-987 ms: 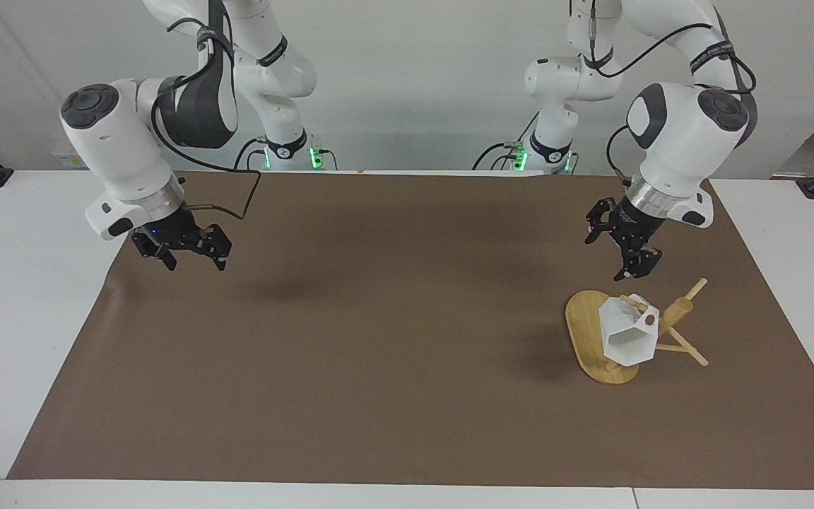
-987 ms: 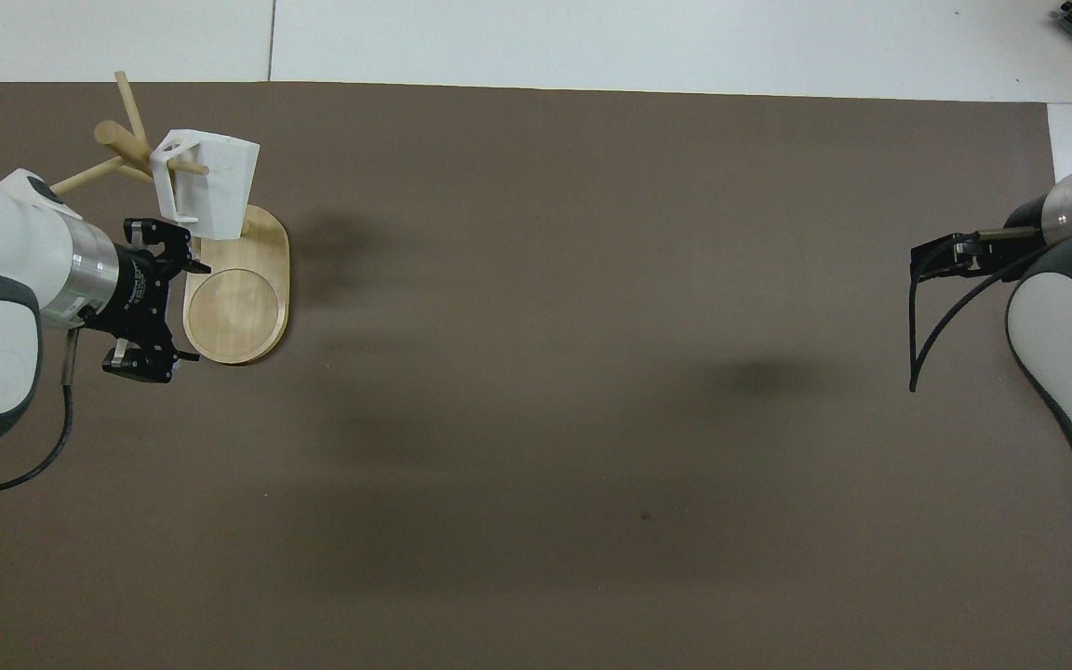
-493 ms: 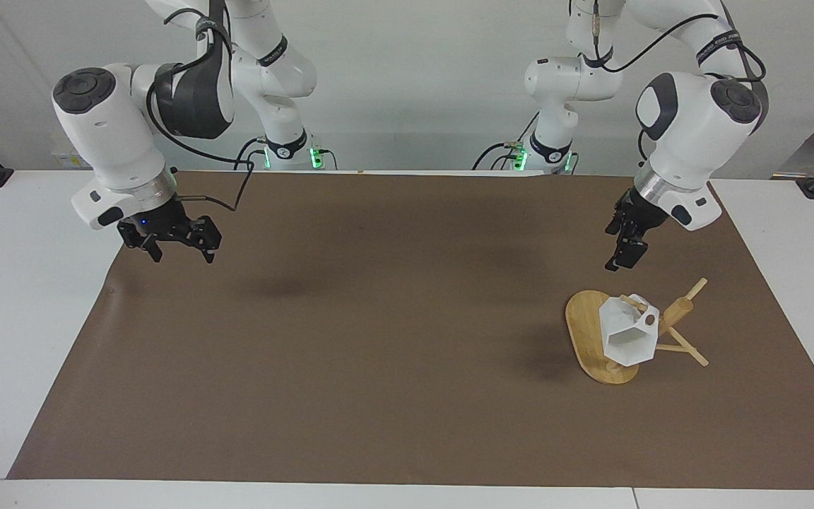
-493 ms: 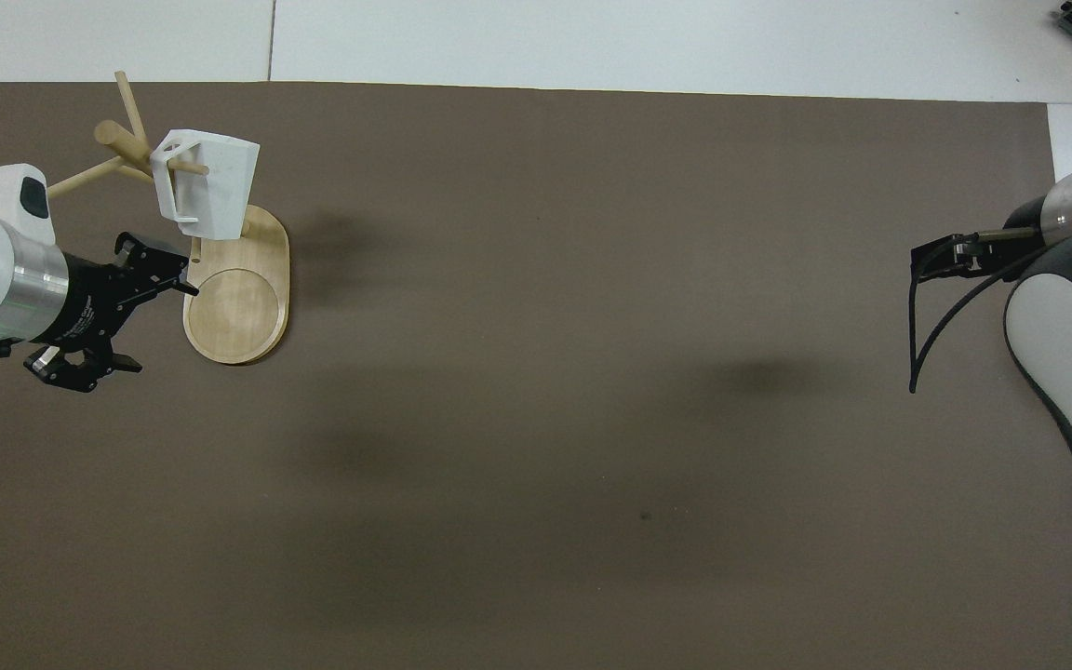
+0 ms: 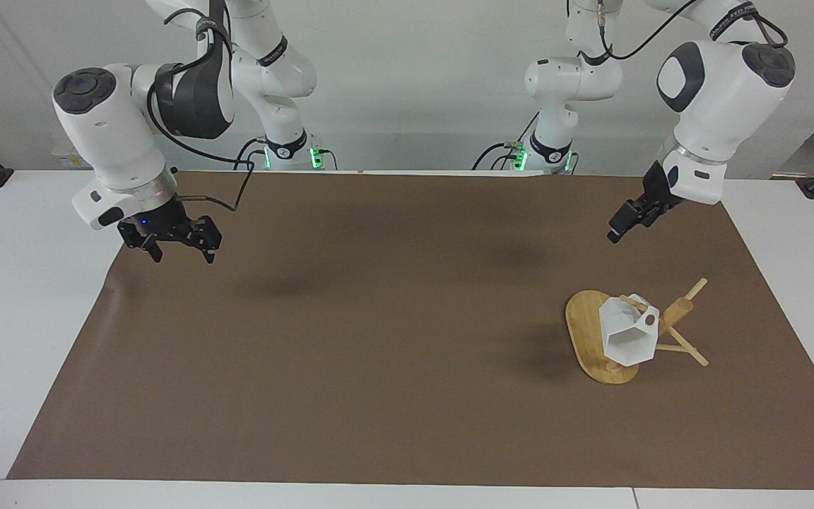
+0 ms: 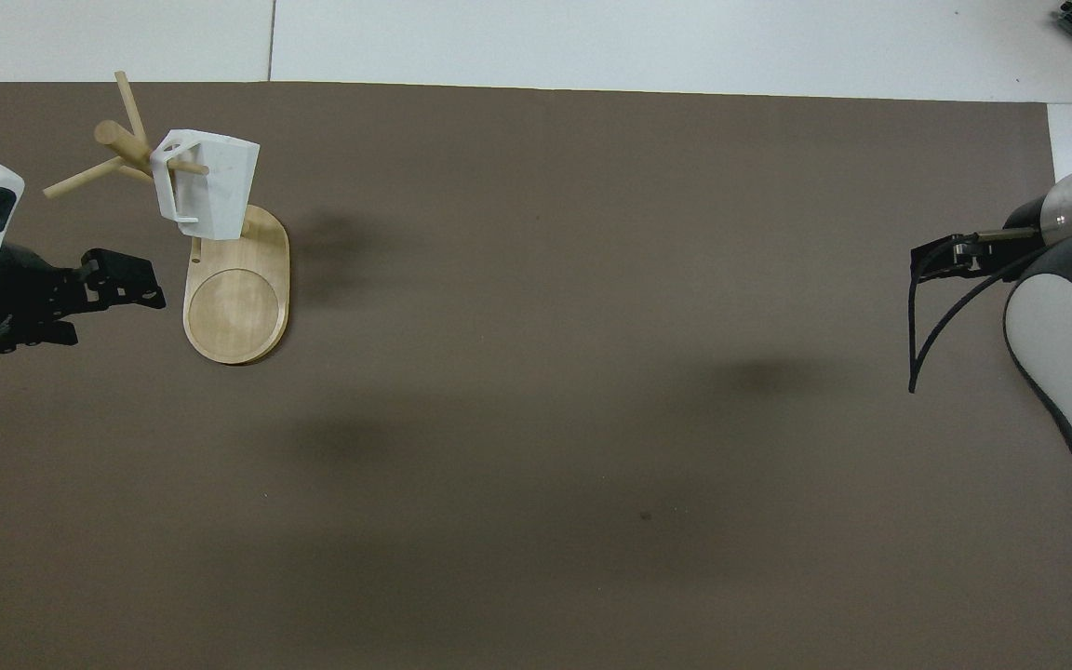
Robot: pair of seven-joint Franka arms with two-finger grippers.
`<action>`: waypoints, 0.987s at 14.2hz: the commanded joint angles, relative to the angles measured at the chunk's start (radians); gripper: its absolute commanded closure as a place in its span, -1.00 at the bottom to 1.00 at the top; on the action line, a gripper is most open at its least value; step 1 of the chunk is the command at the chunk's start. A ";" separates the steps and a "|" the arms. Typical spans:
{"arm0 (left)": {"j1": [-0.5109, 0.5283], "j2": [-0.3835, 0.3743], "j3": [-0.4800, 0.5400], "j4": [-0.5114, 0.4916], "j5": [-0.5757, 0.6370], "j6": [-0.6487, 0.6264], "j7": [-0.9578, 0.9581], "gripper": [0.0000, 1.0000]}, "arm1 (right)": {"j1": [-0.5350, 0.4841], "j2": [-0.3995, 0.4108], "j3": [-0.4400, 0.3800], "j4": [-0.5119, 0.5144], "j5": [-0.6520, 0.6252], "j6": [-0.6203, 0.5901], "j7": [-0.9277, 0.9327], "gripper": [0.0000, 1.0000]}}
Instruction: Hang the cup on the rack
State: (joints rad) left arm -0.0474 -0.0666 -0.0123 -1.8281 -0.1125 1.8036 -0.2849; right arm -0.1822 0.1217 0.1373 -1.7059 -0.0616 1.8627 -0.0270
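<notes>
Already the cup (image 5: pixel 629 334) hangs by its handle on a peg of the rack (image 5: pixel 594 338), toward the left arm's end of the counter (image 5: pixel 379 353). I see my left pincer (image 5: pixel 629 220) up over the mat between rack and robots, jaws apart, empty, and nearer. My right pincer (image 5: pixel 175 244) waits well apart, also spread.

Left pincer (image 5: pixel 622 225) and right pincer (image 5: pixel 176 249) raised, open, empty.
</notes>
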 commanded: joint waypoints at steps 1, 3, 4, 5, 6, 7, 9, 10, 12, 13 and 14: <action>0.014 0.031 -0.008 0.105 0.036 -0.070 0.153 -1.00 | -0.011 -0.011 0.012 -0.012 -0.018 0.000 -0.011 -1.00; 0.011 0.050 -0.009 0.159 0.106 -0.090 0.234 -1.00 | -0.013 -0.011 0.012 -0.015 -0.017 0.010 -0.013 -1.00; 0.012 0.057 -0.009 0.199 0.106 -0.130 0.266 -1.00 | -0.013 -0.011 0.012 -0.017 -0.018 0.012 -0.013 -1.00; 0.012 0.063 -0.009 0.231 0.105 -0.173 0.292 -1.00 | -0.013 -0.011 0.012 -0.017 -0.018 0.012 -0.011 -1.00; 0.012 0.067 -0.009 0.259 0.105 -0.211 0.329 -1.00 | -0.013 -0.011 0.012 -0.017 -0.018 0.012 -0.011 -1.00; 0.011 0.074 -0.009 0.280 0.106 -0.237 0.360 -1.00 | -0.011 -0.013 0.012 -0.017 -0.017 0.012 -0.010 -1.00; 0.011 0.080 -0.012 0.305 0.097 -0.262 0.409 -1.00 | -0.011 -0.013 0.012 -0.017 -0.018 0.012 -0.008 -1.00; 0.009 0.079 -0.014 0.305 0.097 -0.262 0.414 -1.00 | -0.011 -0.013 0.012 -0.018 -0.018 0.012 -0.008 -1.00; 0.008 0.073 -0.014 0.300 0.096 -0.263 0.415 -1.00 | -0.011 -0.013 0.012 -0.020 -0.017 0.012 -0.008 -1.00; 0.009 0.071 -0.015 0.300 0.096 -0.265 0.415 -1.00 | -0.011 -0.013 0.012 -0.020 -0.017 0.012 -0.008 -1.00; 0.009 0.071 -0.015 0.299 0.096 -0.265 0.415 -1.00 | -0.011 -0.013 0.012 -0.020 -0.017 0.012 -0.008 -1.00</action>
State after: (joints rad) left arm -0.0427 -0.0097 -0.0227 -1.5594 -0.0261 1.5699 0.1136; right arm -0.1822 0.1217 0.1373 -1.7071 -0.0616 1.8634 -0.0270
